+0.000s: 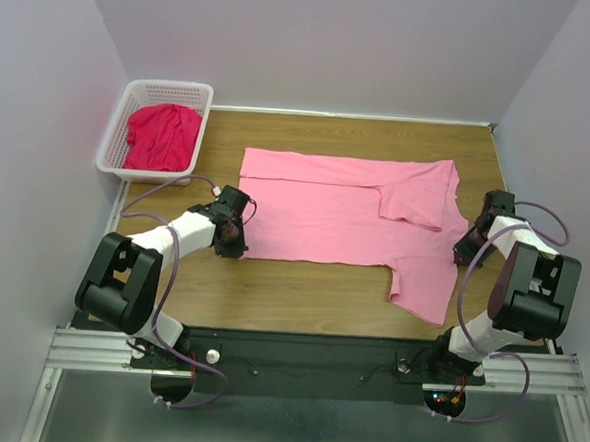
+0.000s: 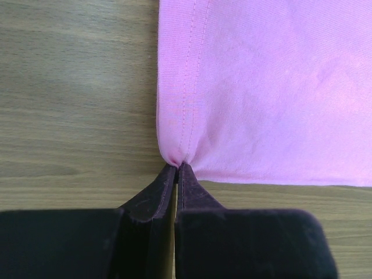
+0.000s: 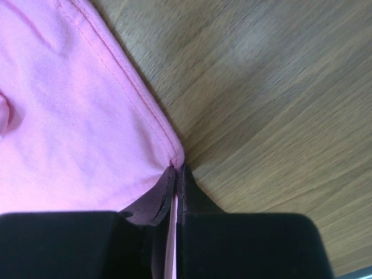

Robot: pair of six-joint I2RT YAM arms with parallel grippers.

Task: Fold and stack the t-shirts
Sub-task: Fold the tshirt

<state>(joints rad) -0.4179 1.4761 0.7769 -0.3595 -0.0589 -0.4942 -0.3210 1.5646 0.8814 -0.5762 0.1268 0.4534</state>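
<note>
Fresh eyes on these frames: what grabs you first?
The pink t-shirt dominates, spread partly folded across the middle of the wooden table. The left fingers are pinched shut on its near-left hem corner, and the right fingers on a hemmed corner at its right side. A red t-shirt lies crumpled in the white basket at the far left.

In my left-wrist view, pink tee [image 2: 267,87] cropped at twelve and three o'clock, pinched corner buried between fingertips [image 2: 152,197].
</note>
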